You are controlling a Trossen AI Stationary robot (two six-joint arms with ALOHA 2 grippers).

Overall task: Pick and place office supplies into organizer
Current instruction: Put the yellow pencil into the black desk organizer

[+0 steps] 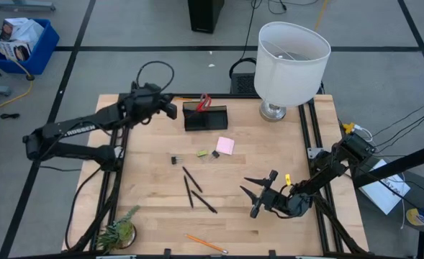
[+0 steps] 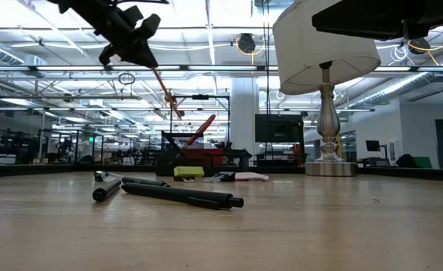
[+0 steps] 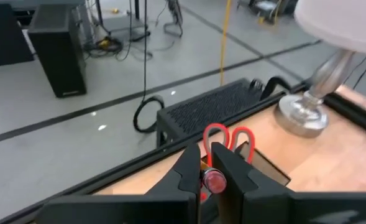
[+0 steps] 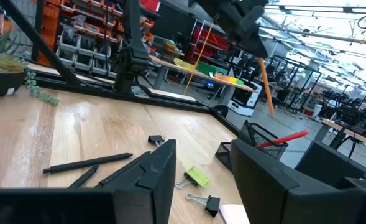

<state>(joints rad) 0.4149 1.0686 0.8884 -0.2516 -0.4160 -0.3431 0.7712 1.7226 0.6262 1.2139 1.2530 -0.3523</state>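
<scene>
— Left gripper first: where is it and what are its fingers doing?

— Raised over the far left part of the table, just left of the organizer. Its fingers are pinched on an orange pencil; the left wrist view shows the pencil's pink eraser end between the two pads, and the low view shows the shaft slanting down toward the box.

— And the right gripper?

— Raised over the near right part of the table, fingers spread, nothing between them.

— What sits in the organizer?

— Red-handled scissors, handles up. The black mesh box stands near the far edge, beside the white-shaded lamp.

— Count what lies loose.

— Three black pens close together mid-table. One more orange pencil by the near edge. One pink sticky-note pad, one yellow-green binder clip, and two black clips, one left of the yellow-green one and one right of it. A small green plant stands at the near left corner.

— The surface?

— Pale wood boards with black rails along the sides.

— And beyond it?

— Grey floor crossed by dark tape lines, a blue bin at the far left, cables, and a black box on the floor behind the table. Level with the tabletop, a wide workshop shows with ceiling strip lights and shelving.
</scene>
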